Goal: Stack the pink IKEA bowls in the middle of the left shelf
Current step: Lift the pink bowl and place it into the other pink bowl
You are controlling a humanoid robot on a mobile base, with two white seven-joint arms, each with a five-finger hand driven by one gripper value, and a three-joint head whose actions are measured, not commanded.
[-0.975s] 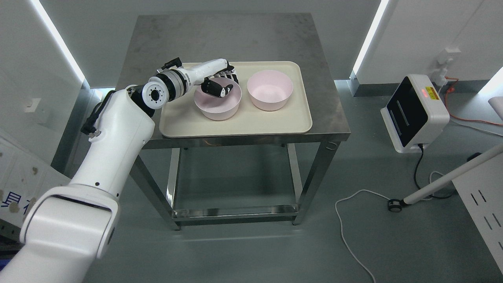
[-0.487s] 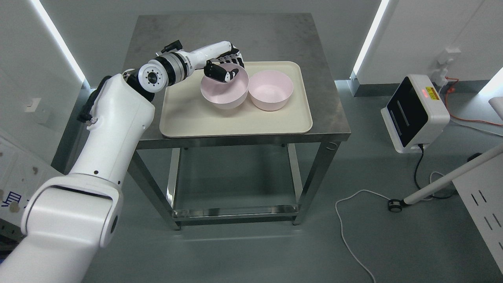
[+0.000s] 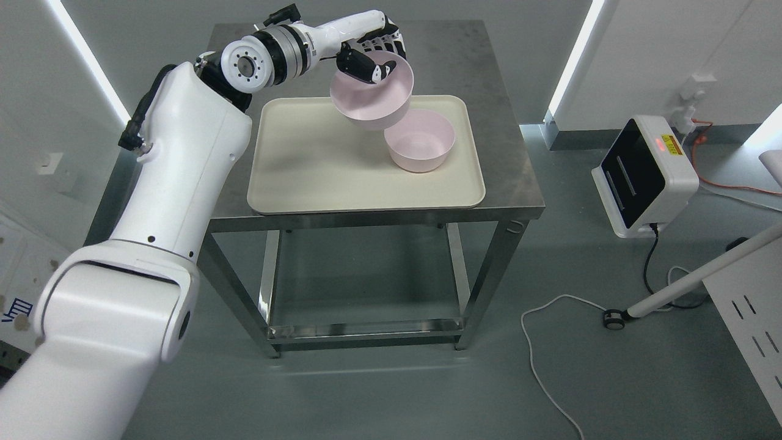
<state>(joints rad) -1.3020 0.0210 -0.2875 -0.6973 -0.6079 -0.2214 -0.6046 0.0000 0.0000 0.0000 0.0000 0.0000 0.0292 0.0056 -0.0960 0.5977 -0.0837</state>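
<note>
- While its thumb hooks inside the rim and its black jointed fingers wrap the outer wall, the robot's left hand [image 3: 374, 54] is clamped on a smooth, round pale-pink plastic bowl [image 3: 374, 91], which hangs tilted in the air above the tray.
- That lifted bowl overlaps the upper left edge of a second matching pale-pink plastic bowl [image 3: 420, 140] in the head view; whether the two touch cannot be told.
- The second bowl sits upright on the right half of a cream-coloured rectangular plastic tray [image 3: 305, 171] with rounded corners and a low raised lip.
- The tray's matte surface lies flat on a square brushed stainless-steel table [image 3: 507, 183], dull and faintly mottled on top, with angular metal legs and a polished lower rail.
- The left arm's glossy white shell [image 3: 177, 159] rises from the lower left, ending in a ringed silver and black wrist joint [image 3: 250, 58].
- On the grey floor to the right stands a white box-shaped device with a glossy black panel [image 3: 641, 177], and a thin white cable [image 3: 537, 360] curls nearby.
</note>
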